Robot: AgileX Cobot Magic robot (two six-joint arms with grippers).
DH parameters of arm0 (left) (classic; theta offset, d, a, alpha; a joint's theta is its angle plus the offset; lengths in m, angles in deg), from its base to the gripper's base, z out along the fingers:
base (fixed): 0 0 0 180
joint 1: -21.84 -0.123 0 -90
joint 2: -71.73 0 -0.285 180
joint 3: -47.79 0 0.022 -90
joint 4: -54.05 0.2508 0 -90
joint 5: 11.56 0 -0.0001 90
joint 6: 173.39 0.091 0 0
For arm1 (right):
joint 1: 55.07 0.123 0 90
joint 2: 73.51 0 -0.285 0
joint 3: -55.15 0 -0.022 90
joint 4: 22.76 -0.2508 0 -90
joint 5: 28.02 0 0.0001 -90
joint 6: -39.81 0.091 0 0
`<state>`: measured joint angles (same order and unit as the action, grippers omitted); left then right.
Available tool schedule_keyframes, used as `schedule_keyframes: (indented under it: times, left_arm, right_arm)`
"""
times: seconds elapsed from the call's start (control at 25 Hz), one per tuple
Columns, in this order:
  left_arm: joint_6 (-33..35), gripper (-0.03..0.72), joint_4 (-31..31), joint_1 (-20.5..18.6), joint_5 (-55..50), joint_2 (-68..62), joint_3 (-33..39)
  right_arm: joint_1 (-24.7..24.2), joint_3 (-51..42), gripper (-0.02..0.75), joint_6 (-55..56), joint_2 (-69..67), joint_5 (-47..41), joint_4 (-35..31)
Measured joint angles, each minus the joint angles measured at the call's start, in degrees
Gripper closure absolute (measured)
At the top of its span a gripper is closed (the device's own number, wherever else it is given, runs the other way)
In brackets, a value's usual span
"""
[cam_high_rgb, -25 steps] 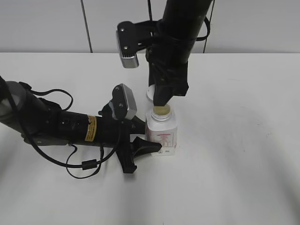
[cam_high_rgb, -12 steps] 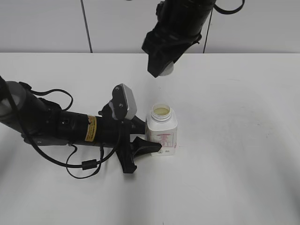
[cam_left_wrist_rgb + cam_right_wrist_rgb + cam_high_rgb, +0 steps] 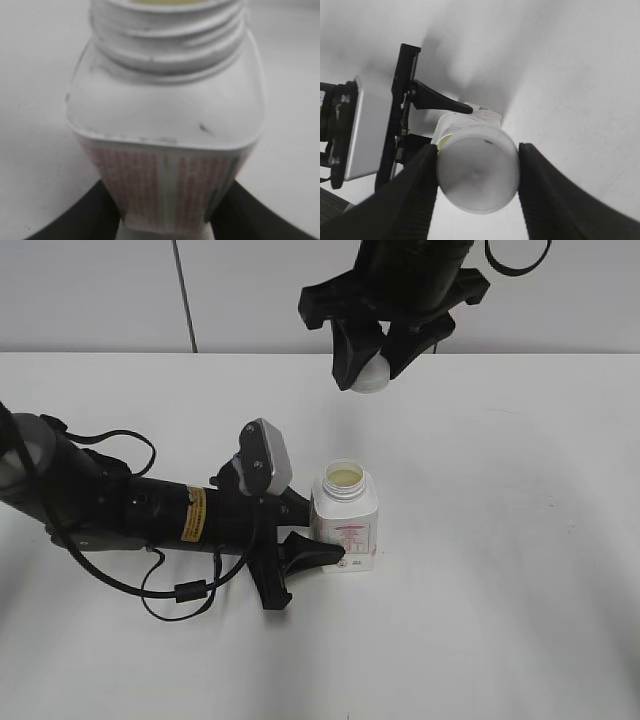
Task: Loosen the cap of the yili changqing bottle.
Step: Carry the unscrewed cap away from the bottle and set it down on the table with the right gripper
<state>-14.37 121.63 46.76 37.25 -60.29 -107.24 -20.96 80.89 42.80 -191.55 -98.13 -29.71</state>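
Cap (image 3: 369,377) pinched in the right gripper (image 3: 372,365), high above the desk (image 3: 500,540). Bottle (image 3: 344,519) upright on the desk, neck bare, clamped at its base by the left gripper (image 3: 312,536).

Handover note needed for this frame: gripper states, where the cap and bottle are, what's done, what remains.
Left gripper: shut on the yili changqing bottle, clamped at its lower body, upright on the table.
Right gripper: shut on the cap, held in the air above and behind the bottle.
Done: cap is fully off; the neck is open, with a yellowish surface inside.
Left: probably just set the cap down and release the bottle.
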Motion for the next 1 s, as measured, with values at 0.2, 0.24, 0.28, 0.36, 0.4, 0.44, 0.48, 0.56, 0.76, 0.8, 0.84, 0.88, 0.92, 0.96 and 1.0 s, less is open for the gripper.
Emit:
schedule_keyframes:
  times: [0.2, 0.24, 0.28, 0.36, 0.4, 0.44, 0.48, 0.56, 0.76, 0.8, 0.84, 0.88, 0.92, 0.96, 1.0]
  left_arm:
    - [0.00, 0.356, 0.00, 0.00, 0.00, 0.00, 0.00]
    - [0.00, 0.356, 0.00, 0.00, 0.00, 0.00, 0.00]
    - [0.00, 0.356, 0.00, 0.00, 0.00, 0.00, 0.00]
    - [0.00, 0.356, 0.00, 0.00, 0.00, 0.00, 0.00]
    - [0.00, 0.356, 0.00, 0.00, 0.00, 0.00, 0.00]
    - [0.00, 0.356, 0.00, 0.00, 0.00, 0.00, 0.00]
    - [0.00, 0.356, 0.00, 0.00, 0.00, 0.00, 0.00]
    - [0.00, 0.356, 0.00, 0.00, 0.00, 0.00, 0.00]
    - [0.00, 0.356, 0.00, 0.00, 0.00, 0.00, 0.00]
    - [0.00, 0.356, 0.00, 0.00, 0.00, 0.00, 0.00]
    - [0.00, 0.356, 0.00, 0.00, 0.00, 0.00, 0.00]
    - [0.00, 0.356, 0.00, 0.00, 0.00, 0.00, 0.00]
    - [0.00, 0.356, 0.00, 0.00, 0.00, 0.00, 0.00]
    - [0.00, 0.356, 0.00, 0.00, 0.00, 0.00, 0.00]
    - [0.00, 0.356, 0.00, 0.00, 0.00, 0.00, 0.00]
  right_arm:
    - [-4.64, 0.00, 0.351, -1.42, 0.00, 0.00, 0.00]
    - [-5.84, 0.00, 0.351, -1.83, 0.00, 0.00, 0.00]
    - [-7.39, 0.00, 0.351, -2.26, 0.00, 0.00, 0.07]
    - [-10.80, 0.00, 0.351, -2.99, 0.00, 0.00, 0.51]
    - [-12.32, 0.00, 0.351, -2.99, 0.00, 0.00, 0.72]
    - [-14.15, 0.00, 0.351, -2.99, 0.00, 0.00, 0.87]
    - [-15.95, -0.25, 0.351, -3.31, 0.00, 0.00, 1.07]
    - [-19.00, -1.25, 0.351, -3.42, 0.04, 0.00, 1.69]
    - [-25.42, -6.84, 0.351, -3.44, 0.04, 0.04, 3.24]
    - [-26.10, -7.83, 0.351, -3.44, 0.04, 0.04, 3.38]
    - [-26.68, -8.95, 0.351, -3.44, 0.04, 0.04, 3.49]
    - [-27.03, -9.94, 0.351, -3.49, 0.04, 0.04, 3.49]
    - [-27.14, -10.76, 0.351, -3.49, 0.04, 0.04, 3.49]
    - [-27.14, -11.81, 0.351, -3.49, 0.04, 0.29, 3.31]
    - [-27.14, -13.01, 0.351, -3.49, 0.04, 1.53, 3.03]
